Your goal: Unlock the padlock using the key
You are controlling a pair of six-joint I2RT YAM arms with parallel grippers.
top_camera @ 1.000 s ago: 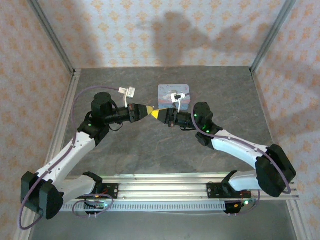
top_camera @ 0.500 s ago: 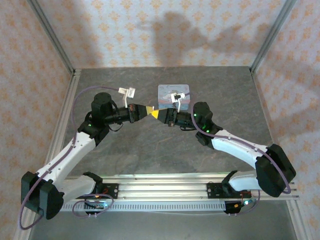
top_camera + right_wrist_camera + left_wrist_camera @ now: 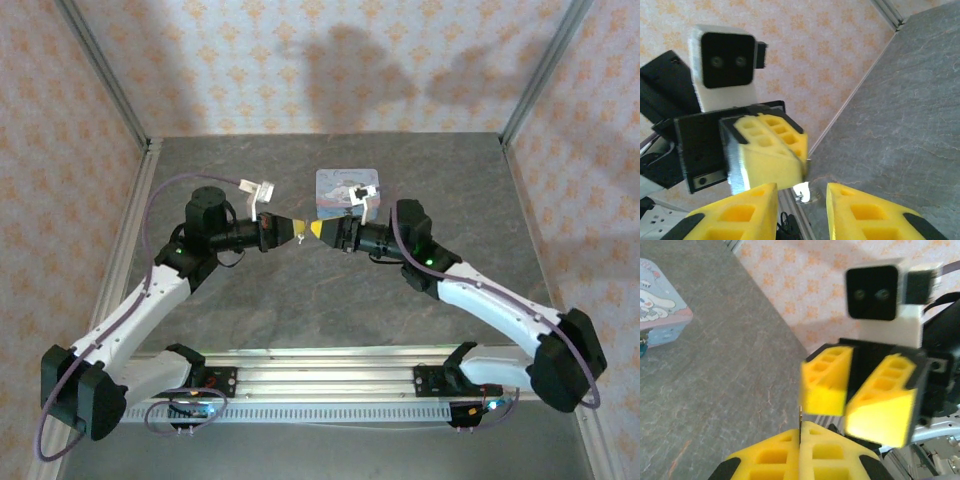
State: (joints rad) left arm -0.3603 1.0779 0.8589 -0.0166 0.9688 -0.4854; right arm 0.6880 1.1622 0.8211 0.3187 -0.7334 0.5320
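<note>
Now your left gripper (image 3: 296, 230) clamps the key (image 3: 800, 416), thin, stiff and slippery, while the right gripper (image 3: 317, 230) gapes empty. A teal speck beside the tin (image 3: 347, 190) looks like the padlock (image 3: 642, 342): tiny, light, skittish. Pinch its body.

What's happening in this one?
The two arms meet tip to tip above the table. The left gripper is shut on a thin metal sliver that looks like the key, while the right gripper faces it with its jaws open. The padlock, a small teal bit, sits by the cartoon tin, untouched.
</note>
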